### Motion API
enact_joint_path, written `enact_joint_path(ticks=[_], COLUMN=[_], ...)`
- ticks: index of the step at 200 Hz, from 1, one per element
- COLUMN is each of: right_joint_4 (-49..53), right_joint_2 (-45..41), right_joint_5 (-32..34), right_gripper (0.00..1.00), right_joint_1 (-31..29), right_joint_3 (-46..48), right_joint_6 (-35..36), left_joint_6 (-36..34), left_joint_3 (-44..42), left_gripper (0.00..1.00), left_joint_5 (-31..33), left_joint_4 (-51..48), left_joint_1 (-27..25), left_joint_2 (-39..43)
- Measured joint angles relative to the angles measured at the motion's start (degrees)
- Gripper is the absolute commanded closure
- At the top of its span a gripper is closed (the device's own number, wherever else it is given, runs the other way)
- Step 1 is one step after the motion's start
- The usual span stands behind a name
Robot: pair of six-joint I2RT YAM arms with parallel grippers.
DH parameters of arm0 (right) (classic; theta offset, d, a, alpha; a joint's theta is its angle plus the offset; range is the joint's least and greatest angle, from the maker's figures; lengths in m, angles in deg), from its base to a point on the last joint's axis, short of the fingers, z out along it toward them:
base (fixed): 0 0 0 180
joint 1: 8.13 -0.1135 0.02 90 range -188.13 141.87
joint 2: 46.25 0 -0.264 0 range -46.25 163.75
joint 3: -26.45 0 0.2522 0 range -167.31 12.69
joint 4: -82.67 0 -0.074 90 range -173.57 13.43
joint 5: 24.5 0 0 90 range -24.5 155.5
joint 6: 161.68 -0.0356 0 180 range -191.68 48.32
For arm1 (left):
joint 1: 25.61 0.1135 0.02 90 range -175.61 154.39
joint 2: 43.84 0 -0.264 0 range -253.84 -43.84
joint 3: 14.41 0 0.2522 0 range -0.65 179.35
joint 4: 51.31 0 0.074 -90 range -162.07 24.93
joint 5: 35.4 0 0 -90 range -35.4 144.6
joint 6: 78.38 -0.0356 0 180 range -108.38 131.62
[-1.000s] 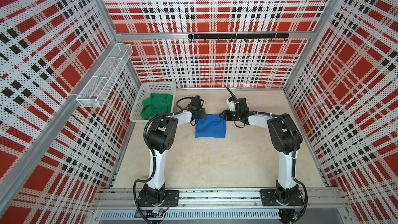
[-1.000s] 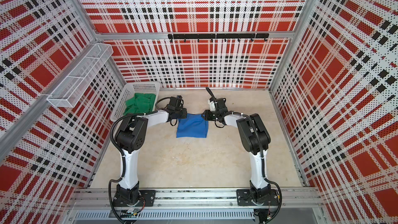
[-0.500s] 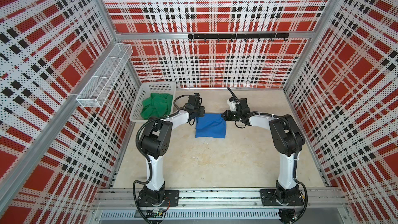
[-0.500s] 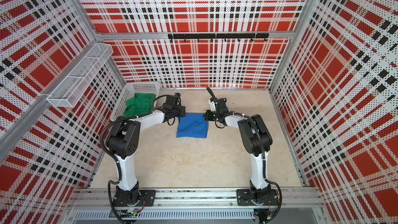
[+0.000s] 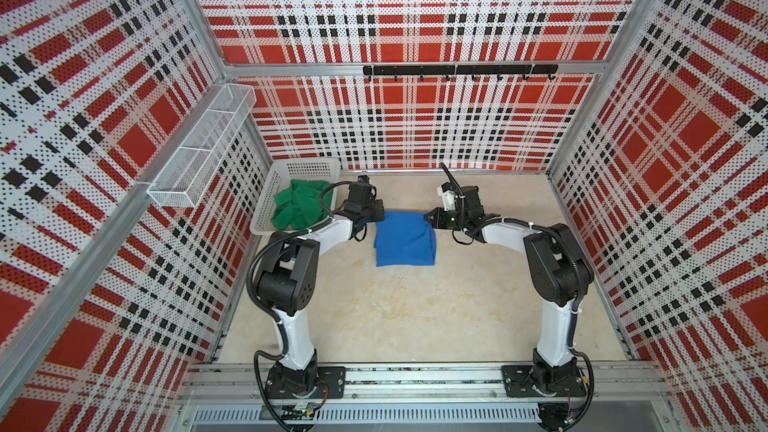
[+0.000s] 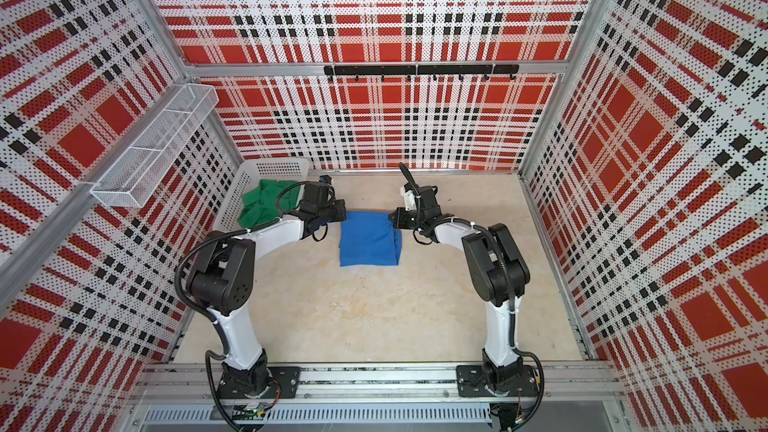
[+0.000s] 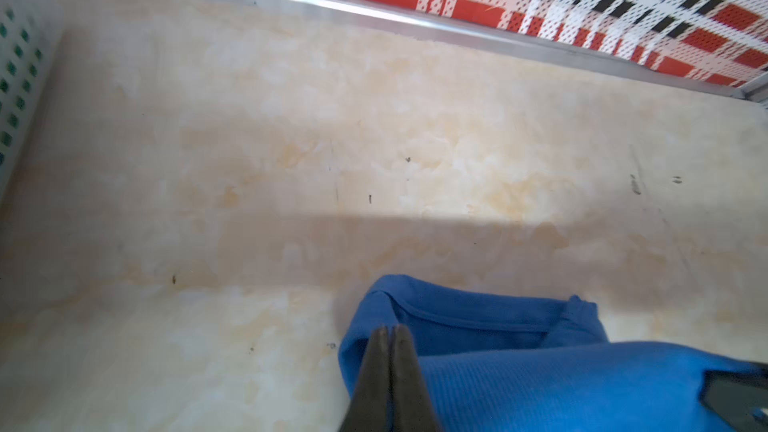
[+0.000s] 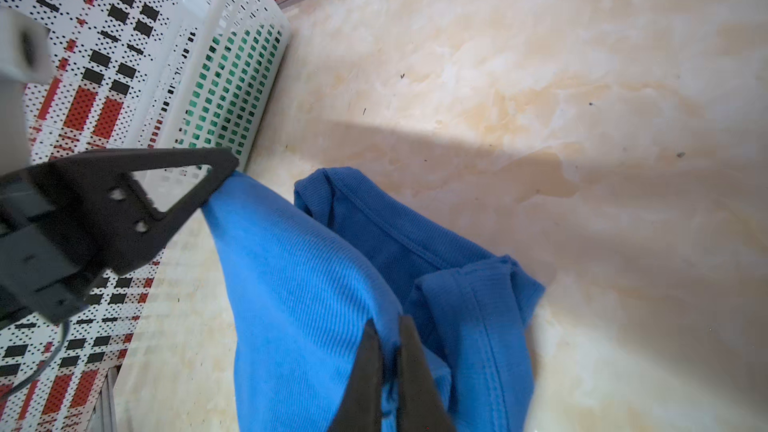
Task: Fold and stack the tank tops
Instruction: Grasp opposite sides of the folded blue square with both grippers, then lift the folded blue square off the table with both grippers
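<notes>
The blue tank top (image 5: 405,241) (image 6: 368,241) lies folded on the table between my two arms. My left gripper (image 5: 380,218) (image 6: 344,211) (image 7: 390,330) is shut on its far left corner. My right gripper (image 5: 428,216) (image 6: 391,218) (image 8: 388,324) is shut on its far right corner, with a fold of ribbed blue fabric (image 8: 316,284) pinched between the fingers. The far edge is raised a little off the table, and a strap loop (image 7: 478,317) shows beyond it. The green tank top (image 5: 301,207) (image 6: 264,203) lies crumpled in the white basket (image 5: 291,166) (image 6: 266,164).
The basket (image 8: 232,47) stands at the far left against the wall, close behind my left gripper. A wire shelf (image 5: 199,151) hangs on the left wall and a black hook rail (image 5: 457,70) on the back wall. Patterned walls enclose the beige table (image 5: 415,317).
My right gripper has closed on the blue tank top's far right corner. My left arm's elbow has drawn back toward its base while its gripper stayed on the far left corner.
</notes>
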Motion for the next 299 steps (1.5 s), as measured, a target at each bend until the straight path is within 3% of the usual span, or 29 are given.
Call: enact_joint_path(ticks=[11,18,39,59,81,100,133,161,200,228,258,299], right_joint_4=[-0.3,-0.4,0.1,1.0,2.5,4.6,7.9,10.0,12.3,12.7,14.2,12.6], right_joint_2=[1.4,2.1,4.1,5.2,4.3,1.5,-6.1,-9.4,-8.0,-4.5,-2.5,-2.8], right_joint_5=[0.1,0.3,1.2,2.1,4.6,6.7,9.9,13.7,18.5,22.7,27.2,28.1], right_gripper=[0.90,0.83,0.51,0.35,0.24,0.23,0.23,0.22,0.21,0.27,0.44,0.51], right_joint_1=[0.0,0.0,0.0,0.0,0.0,0.0,-0.4,-3.5,-10.3,-11.1,-9.5,-2.3], right_joint_3=[-0.7,-1.1,-2.2,-3.9,-4.3,-3.3,1.0,4.5,5.2,5.2,4.8,6.8], right_joint_6=[0.0,0.0,0.3,1.5,3.2,4.3,3.6,2.1,-0.5,-2.5,-2.7,-1.7], left_joint_6=[0.2,0.4,0.9,1.3,1.6,3.1,7.1,9.5,11.7,12.9,14.8,17.5], left_joint_3=[1.1,1.8,3.8,4.6,4.1,-0.3,-12.6,-17.8,-19.0,-18.9,-17.5,-9.4], left_gripper=[1.00,0.99,0.63,0.29,0.11,0.13,0.32,0.39,0.60,0.63,0.63,0.56], left_joint_5=[-0.6,-1.0,-2.0,-2.6,-2.5,-1.7,-1.4,-1.0,-1.0,-0.2,0.2,-0.2], left_joint_4=[0.7,0.9,1.6,2.3,2.8,3.3,5.8,5.9,5.8,6.8,9.3,12.9], left_joint_1=[0.5,0.6,0.8,1.1,1.7,1.9,0.7,-2.9,-6.0,-7.2,-8.8,-12.9], left_joint_2=[-2.8,-4.3,-7.5,-7.9,-6.0,-0.4,10.8,10.4,6.2,5.5,3.0,-4.5])
